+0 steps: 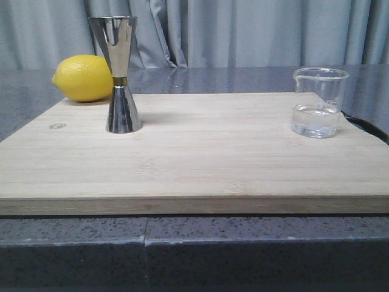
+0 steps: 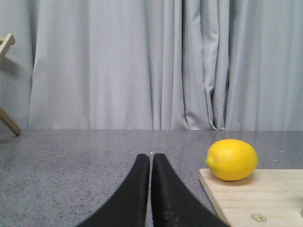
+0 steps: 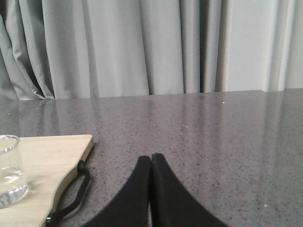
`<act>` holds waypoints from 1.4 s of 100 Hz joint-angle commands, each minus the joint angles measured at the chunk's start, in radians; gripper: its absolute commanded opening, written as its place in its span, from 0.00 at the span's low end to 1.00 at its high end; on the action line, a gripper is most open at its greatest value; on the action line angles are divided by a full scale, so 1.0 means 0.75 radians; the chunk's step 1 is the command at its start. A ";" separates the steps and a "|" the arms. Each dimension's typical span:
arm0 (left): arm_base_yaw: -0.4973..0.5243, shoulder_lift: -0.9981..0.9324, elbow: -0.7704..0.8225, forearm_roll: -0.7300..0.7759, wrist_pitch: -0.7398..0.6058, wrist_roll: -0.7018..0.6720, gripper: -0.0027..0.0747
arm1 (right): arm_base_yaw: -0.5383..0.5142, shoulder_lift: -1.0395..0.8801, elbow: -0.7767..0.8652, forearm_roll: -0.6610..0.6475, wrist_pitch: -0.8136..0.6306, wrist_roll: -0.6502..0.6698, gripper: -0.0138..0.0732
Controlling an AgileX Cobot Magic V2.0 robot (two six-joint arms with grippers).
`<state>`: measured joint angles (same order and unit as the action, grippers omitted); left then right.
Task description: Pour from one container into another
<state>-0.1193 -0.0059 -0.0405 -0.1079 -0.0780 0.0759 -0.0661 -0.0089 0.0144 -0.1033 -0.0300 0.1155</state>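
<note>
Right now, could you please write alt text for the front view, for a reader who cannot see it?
A pale wooden cutting board on a dark speckled counter holds a tall shiny steel hourglass jigger at left and a small clear glass beaker with a little clear liquid at right. A yellow lemon lies behind the jigger, before grey curtains.

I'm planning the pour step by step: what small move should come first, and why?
Probably open the right claw and bring it toward the glass beaker. Both claws are shut and empty beside the wooden board; the beaker, holding a little clear liquid, stands on the board's right side, nearer the right arm, well apart from the steel jigger.
</note>
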 commanded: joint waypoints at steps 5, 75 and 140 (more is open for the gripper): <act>0.003 -0.004 -0.176 -0.024 0.063 -0.017 0.01 | -0.007 -0.024 -0.137 -0.001 0.040 -0.011 0.08; 0.003 0.596 -0.810 0.110 0.492 -0.015 0.01 | -0.007 0.381 -0.753 0.011 0.543 -0.013 0.08; 0.003 0.602 -0.810 0.048 0.495 -0.015 0.01 | -0.007 0.381 -0.753 0.046 0.536 -0.008 0.20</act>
<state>-0.1193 0.4314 -0.6122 -0.0466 0.3738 0.0725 -0.0661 0.2581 -0.5151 -0.0720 0.4569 0.1155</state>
